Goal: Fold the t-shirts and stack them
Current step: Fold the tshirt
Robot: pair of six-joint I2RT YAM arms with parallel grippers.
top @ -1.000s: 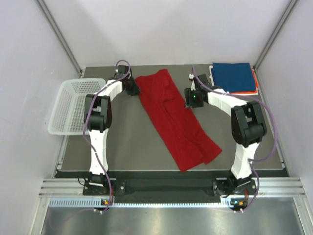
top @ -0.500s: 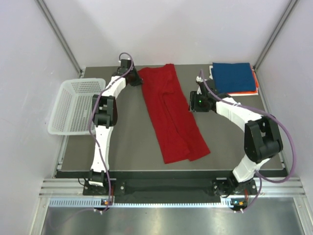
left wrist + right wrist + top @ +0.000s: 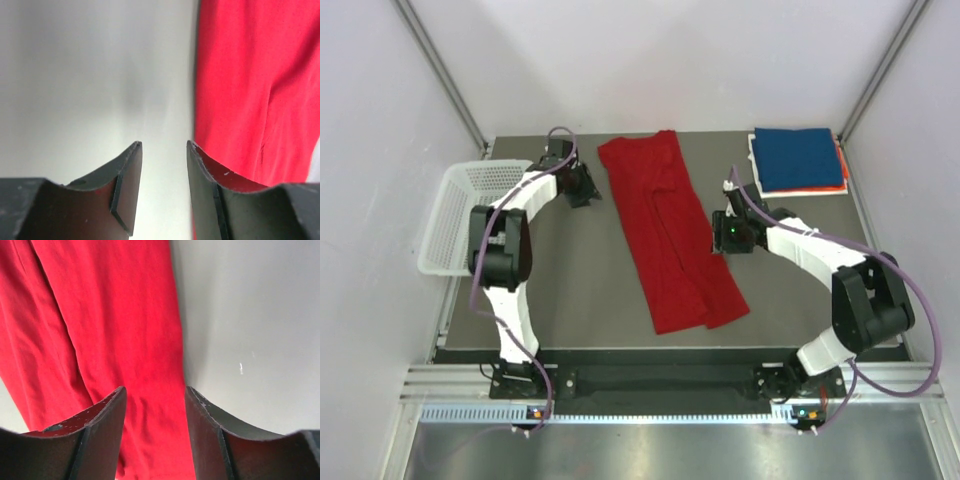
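Note:
The large red t-shirt [image 3: 670, 235] lies flat on the table as a long folded strip, running from the far edge to the near middle. My left gripper [image 3: 583, 188] is open and empty, low over bare table just left of the shirt's far left edge; the left wrist view shows the gripper [image 3: 164, 147] with red cloth [image 3: 250, 90] to its right. My right gripper [image 3: 720, 236] is open and empty over the shirt's right edge; the right wrist view shows the gripper [image 3: 155, 390] with red cloth [image 3: 110, 325] under the gap. A folded dark blue shirt [image 3: 800, 158] tops a stack on an orange one [image 3: 832, 187] at the far right.
A white mesh basket [image 3: 470, 215] stands on the table's left edge, beside the left arm. The grey table [image 3: 580, 290] is bare to the left of the red shirt. White walls and slanted frame bars enclose the far side.
The red shirt was drawn toward the far edge and straightened from a diagonal. Since then the left gripper has moved off it, nearer and leftward, and the right gripper has moved nearer along its right edge.

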